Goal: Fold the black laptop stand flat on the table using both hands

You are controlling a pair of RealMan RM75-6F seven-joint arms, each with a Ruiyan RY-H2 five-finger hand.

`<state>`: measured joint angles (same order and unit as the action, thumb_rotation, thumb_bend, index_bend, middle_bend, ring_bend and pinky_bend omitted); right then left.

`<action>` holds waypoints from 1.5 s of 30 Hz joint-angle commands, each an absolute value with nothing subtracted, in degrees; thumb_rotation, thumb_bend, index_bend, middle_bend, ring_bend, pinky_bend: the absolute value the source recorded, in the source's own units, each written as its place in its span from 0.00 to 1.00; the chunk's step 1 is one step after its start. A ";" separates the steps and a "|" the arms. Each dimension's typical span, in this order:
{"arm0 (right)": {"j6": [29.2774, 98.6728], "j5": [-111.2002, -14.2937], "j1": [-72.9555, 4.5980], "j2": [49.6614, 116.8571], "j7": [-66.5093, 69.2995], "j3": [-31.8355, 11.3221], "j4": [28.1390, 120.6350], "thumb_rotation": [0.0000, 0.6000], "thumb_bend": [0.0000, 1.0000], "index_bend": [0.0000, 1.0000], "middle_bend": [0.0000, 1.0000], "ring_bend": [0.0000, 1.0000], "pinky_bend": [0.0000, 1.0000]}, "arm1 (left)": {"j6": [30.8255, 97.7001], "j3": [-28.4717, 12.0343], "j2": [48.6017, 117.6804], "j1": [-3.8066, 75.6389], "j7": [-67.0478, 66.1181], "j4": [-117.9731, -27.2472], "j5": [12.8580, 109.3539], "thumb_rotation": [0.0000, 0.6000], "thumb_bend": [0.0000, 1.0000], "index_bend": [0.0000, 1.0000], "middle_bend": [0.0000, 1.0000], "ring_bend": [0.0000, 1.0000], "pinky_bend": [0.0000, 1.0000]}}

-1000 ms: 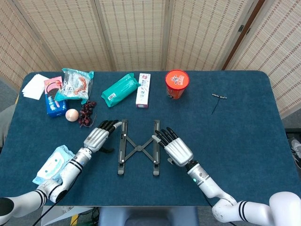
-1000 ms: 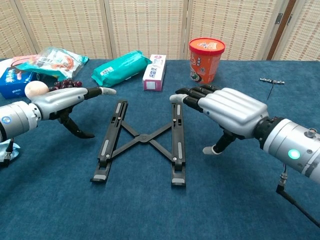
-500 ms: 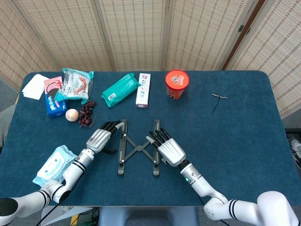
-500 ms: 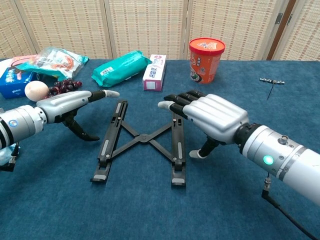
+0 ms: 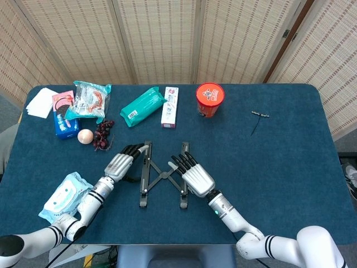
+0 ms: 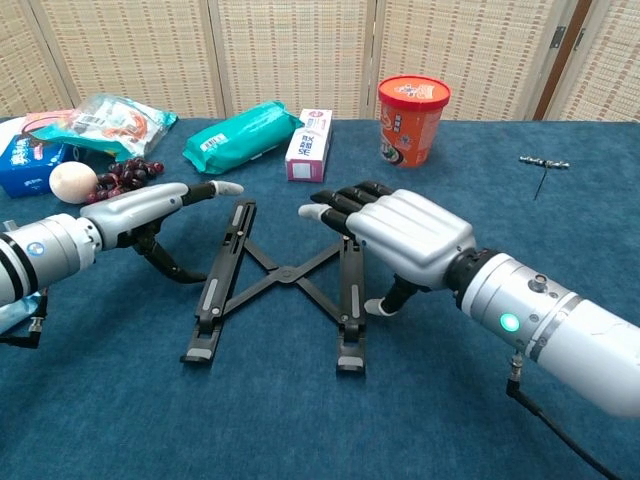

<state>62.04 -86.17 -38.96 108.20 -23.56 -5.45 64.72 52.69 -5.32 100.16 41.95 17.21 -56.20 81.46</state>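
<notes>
Right hand (image 6: 405,232) lies flat over the laptop stand (image 6: 283,277)'s right rail, fingers extended; only the chest view shows its thumb tucked below, possibly touching. Left hand (image 6: 150,208) hovers released beside the left rail.

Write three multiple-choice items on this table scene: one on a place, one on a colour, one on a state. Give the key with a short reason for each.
1. Where does the orange-red cup stand relative to the laptop stand?
A. Beyond it, toward the screen
B. On top of it
C. At the table's near edge

2. What colour is the long snack pack beside the white box?
A. Yellow
B. Teal
C. Purple

3. How is the stand now?
A. Folded shut, rails together
B. Open, rails apart, joined by crossed links
C. Lifted off the table

Key: 1 A, the cup sits farther back in both views. 2 B, its wrapper is teal. 3 B, the left hand and right hand flank rails spread around an X.
</notes>
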 commanded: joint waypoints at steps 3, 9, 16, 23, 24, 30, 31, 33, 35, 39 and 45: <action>62.09 -86.41 -39.29 108.85 -23.47 -5.50 63.93 1.00 0.07 0.00 0.00 0.00 0.00 | 52.58 -5.51 100.54 41.96 17.29 -56.20 81.24 1.00 0.18 0.00 0.03 0.03 0.04; 62.21 -86.68 -39.89 110.27 -22.87 -5.84 62.64 1.00 0.07 0.00 0.00 0.00 0.00 | 52.42 -5.80 101.30 42.04 17.49 -55.89 80.94 1.00 0.18 0.00 0.03 0.04 0.04; 62.20 -86.81 -40.98 112.18 -22.46 -6.70 60.53 1.00 0.07 0.00 0.00 0.00 0.00 | 52.34 -6.10 101.58 42.18 17.53 -56.39 80.78 1.00 0.18 0.00 0.03 0.04 0.04; 62.64 -86.98 -41.90 113.36 -21.73 -7.54 58.87 1.00 0.07 0.00 0.00 0.00 0.00 | 52.35 -6.37 101.65 42.17 17.21 -57.05 80.49 1.00 0.18 0.00 0.03 0.04 0.04; 62.57 -86.96 -41.98 113.39 -21.57 -7.57 58.77 1.00 0.07 0.00 0.00 0.00 0.00 | 52.31 -6.40 101.61 42.15 17.23 -57.19 80.43 1.00 0.18 0.00 0.03 0.04 0.04; 62.79 -86.98 -42.31 113.88 -20.82 -7.73 57.78 1.00 0.07 0.00 0.00 0.00 0.00 | 52.04 -6.38 101.12 42.09 17.77 -58.33 80.38 1.00 0.18 0.00 0.03 0.04 0.04; 62.88 -87.00 -42.38 113.97 -20.62 -7.80 57.63 1.00 0.07 0.00 0.00 0.00 0.00 | 51.92 -6.38 101.02 42.12 17.96 -58.56 80.37 1.00 0.18 0.00 0.03 0.04 0.04; 62.86 -87.02 -42.56 114.08 -20.21 -7.87 57.34 1.00 0.07 0.00 0.00 0.00 0.00 | 51.54 -6.31 100.64 42.23 18.52 -59.24 80.47 1.00 0.18 0.00 0.03 0.04 0.04; 62.98 -87.12 -42.70 114.08 -19.90 -7.92 57.14 1.00 0.07 0.00 0.00 0.00 0.00 | 51.47 -6.33 100.38 42.30 18.66 -59.61 80.54 1.00 0.18 0.00 0.03 0.04 0.05; 63.90 -87.92 -42.62 113.19 -18.83 -7.54 57.66 1.00 0.07 0.00 0.00 0.00 0.00 | 51.70 -6.35 99.80 42.22 17.71 -60.10 80.49 1.00 0.18 0.00 0.03 0.04 0.05; 63.43 -89.92 -42.79 105.55 -16.09 -6.17 64.48 1.00 0.07 0.00 0.00 0.00 0.00 | 53.49 -6.68 96.59 40.99 15.73 -63.40 79.96 1.00 0.18 0.00 0.03 0.03 0.05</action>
<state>63.92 -88.98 -42.59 108.87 -17.34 -6.81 61.38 52.86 -6.55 97.49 41.45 16.35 -62.49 80.16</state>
